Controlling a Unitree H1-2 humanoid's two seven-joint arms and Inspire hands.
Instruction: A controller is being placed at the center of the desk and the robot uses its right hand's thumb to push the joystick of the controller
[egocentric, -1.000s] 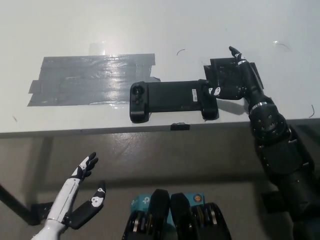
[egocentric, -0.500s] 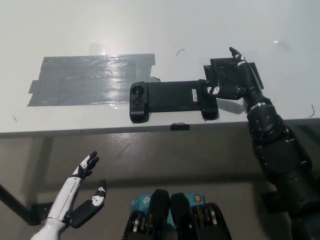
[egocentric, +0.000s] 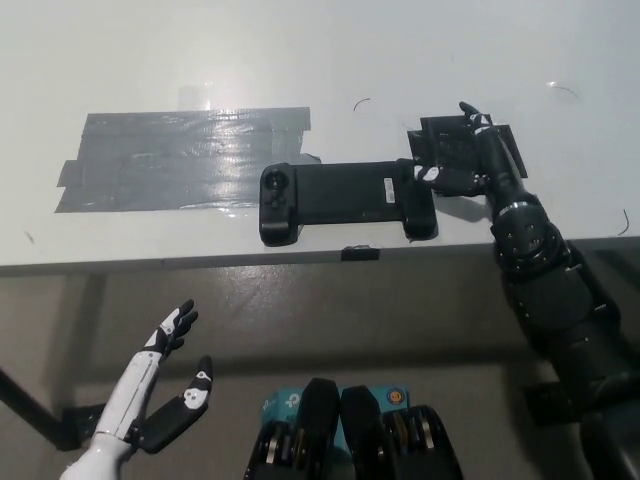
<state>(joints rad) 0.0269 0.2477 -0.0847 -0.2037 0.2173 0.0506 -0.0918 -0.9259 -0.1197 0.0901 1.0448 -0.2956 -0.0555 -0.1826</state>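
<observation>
The right hand (egocentric: 462, 158) reaches forward on an extended black arm, fingers spread, thumb apparently angled inward. The left hand (egocentric: 165, 385) hangs low, fingers apart, holding nothing.

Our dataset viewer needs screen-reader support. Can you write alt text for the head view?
A black right hand rests at the right end of a black controller lying near the front edge of a white desk, beside a patch of grey tape. The white left hand hangs open below the desk edge, lower left.
</observation>
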